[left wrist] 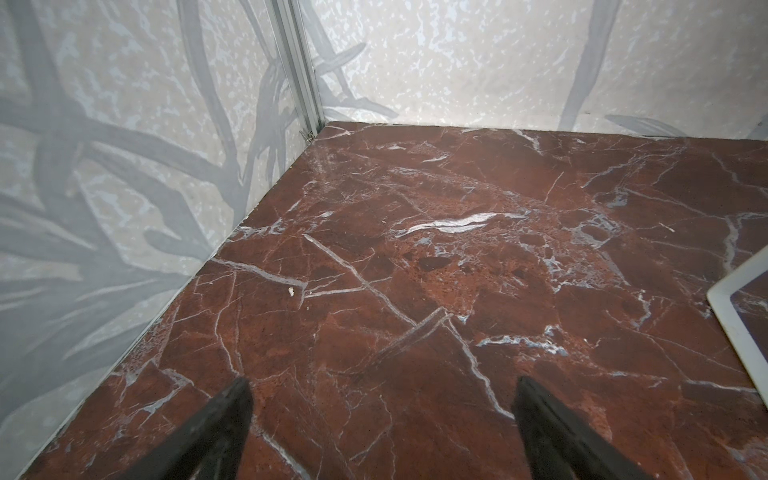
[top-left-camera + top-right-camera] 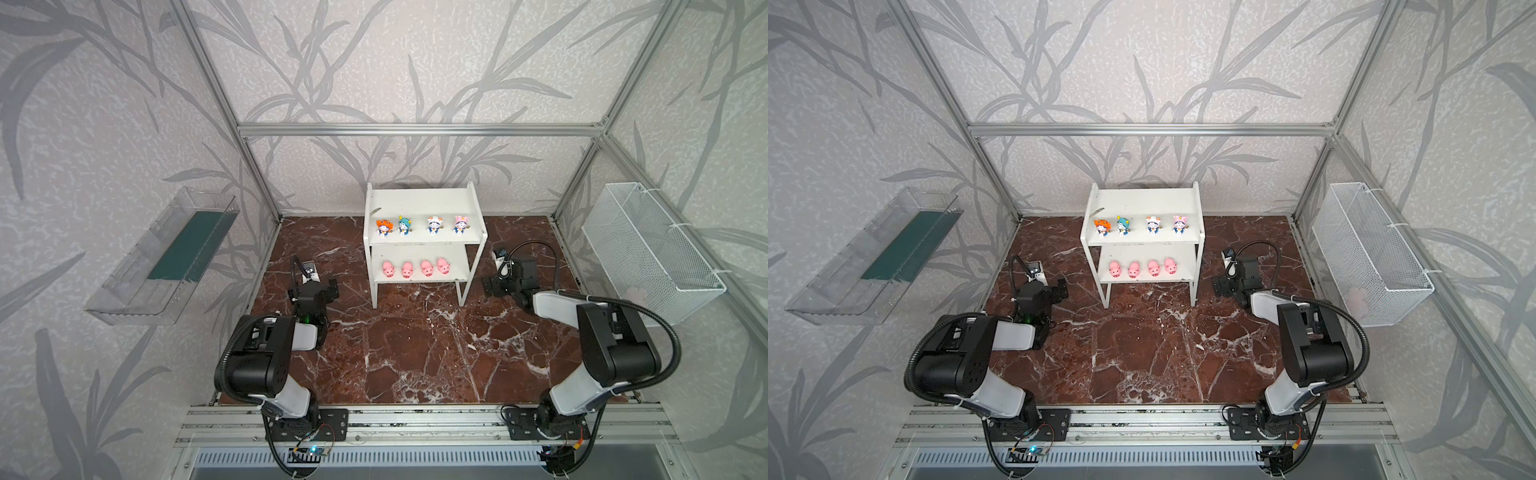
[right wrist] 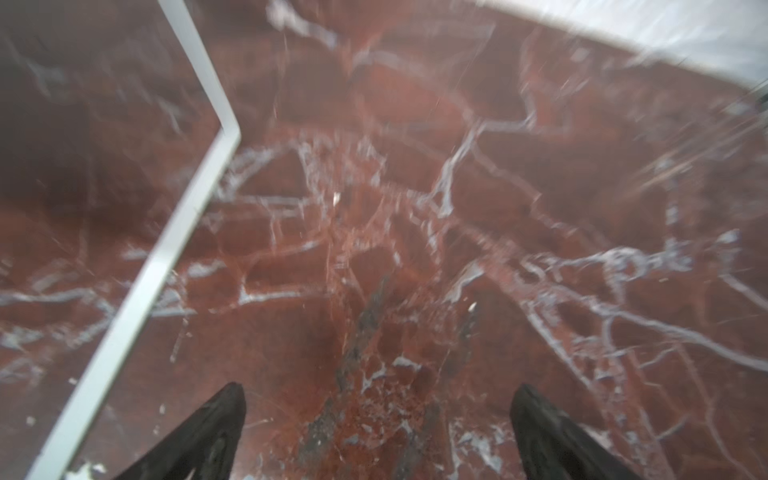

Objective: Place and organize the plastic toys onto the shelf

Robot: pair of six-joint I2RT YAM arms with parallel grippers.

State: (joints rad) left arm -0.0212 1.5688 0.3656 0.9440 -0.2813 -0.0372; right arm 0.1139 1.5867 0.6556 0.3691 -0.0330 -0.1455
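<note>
Standing in two rows, the plastic toys (image 2: 407,270) occupy the shelf (image 2: 419,199). Left gripper (image 1: 382,390) and right gripper (image 3: 378,395) flank it, wide, empty.

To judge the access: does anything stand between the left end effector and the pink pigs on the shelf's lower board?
Yes. The near leg frame of the shelf stands between the open left end effector and the pink pigs. Nothing else shows there; the shelf's front is open.
</note>
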